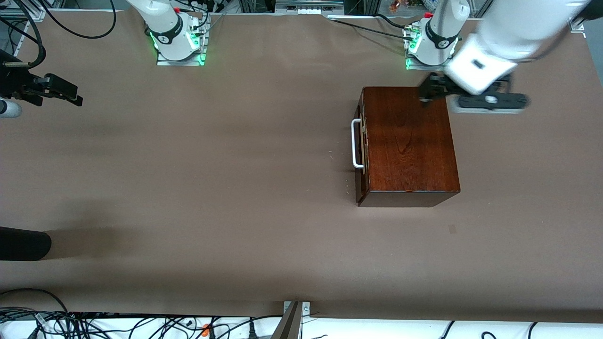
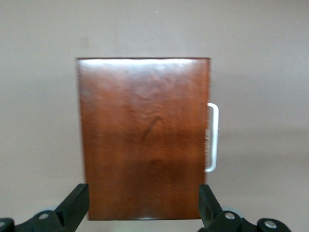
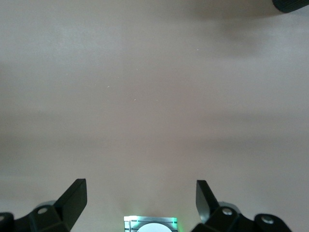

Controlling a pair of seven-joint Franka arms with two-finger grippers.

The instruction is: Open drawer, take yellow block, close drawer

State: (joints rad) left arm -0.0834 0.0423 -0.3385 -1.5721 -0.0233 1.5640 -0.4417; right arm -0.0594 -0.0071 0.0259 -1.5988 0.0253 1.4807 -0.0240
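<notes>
The dark mahogany box (image 1: 407, 141) stands on the table toward the left arm's end. Its drawer (image 1: 361, 181) is shut, and the white bar handle (image 1: 356, 143) faces the right arm's end. The yellow block is hidden. My left gripper (image 1: 431, 92) is open and empty, up in the air over the box edge nearest the robots' bases. The left wrist view looks down on the box top (image 2: 145, 135) and handle (image 2: 213, 137), with the left gripper (image 2: 144, 195) spread about as wide as the box. My right gripper (image 1: 70, 94) is open and empty over bare table at the right arm's end, and it (image 3: 141, 193) waits there.
The brown table (image 1: 212, 165) stretches wide beside the drawer front. A black rounded object (image 1: 23, 245) juts in at the table's edge at the right arm's end. It also shows in the right wrist view (image 3: 292, 5). The arm bases (image 1: 179, 42) stand along the table's top edge.
</notes>
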